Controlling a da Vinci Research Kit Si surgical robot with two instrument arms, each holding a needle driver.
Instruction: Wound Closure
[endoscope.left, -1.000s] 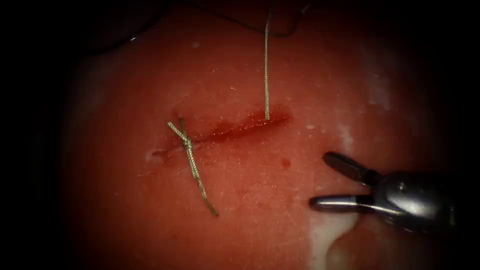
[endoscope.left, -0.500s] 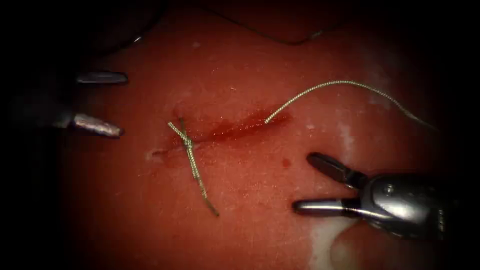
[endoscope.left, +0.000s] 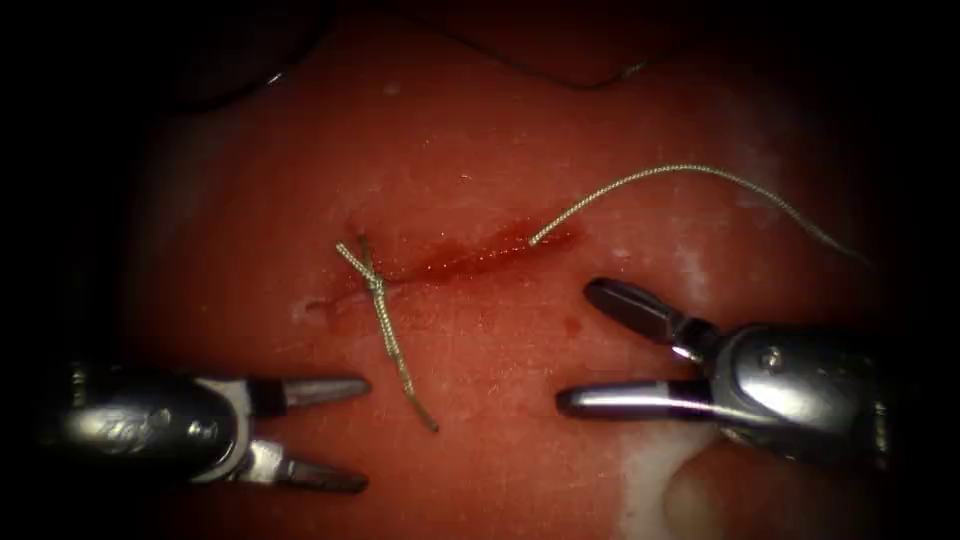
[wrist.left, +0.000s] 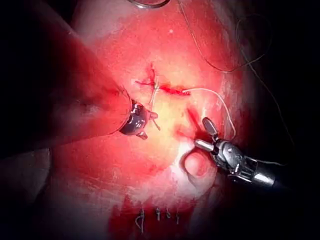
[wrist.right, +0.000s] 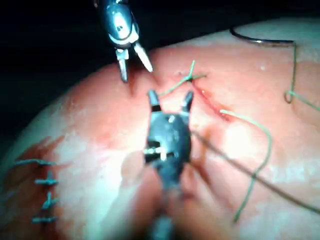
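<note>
Endoscope view: both tools sit below the cut (endoscope.left: 470, 262) with the tied stitch's tail between them. Left tool (endoscope.left: 345, 432) and right tool (endoscope.left: 580, 348) have jaws spread wide, holding nothing. Thread (endoscope.left: 680, 172) leaves the cut's right end. The needle (wrist.right: 260, 40) lies on the tissue, far from both tools.

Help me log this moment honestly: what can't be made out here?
- Needle: right wrist view, its curve lies far from the cut, tip too blurred to trace.
- Thread: endoscope view, fades into the dark edge.
- Older stitches: left wrist view, too small to count.
</note>
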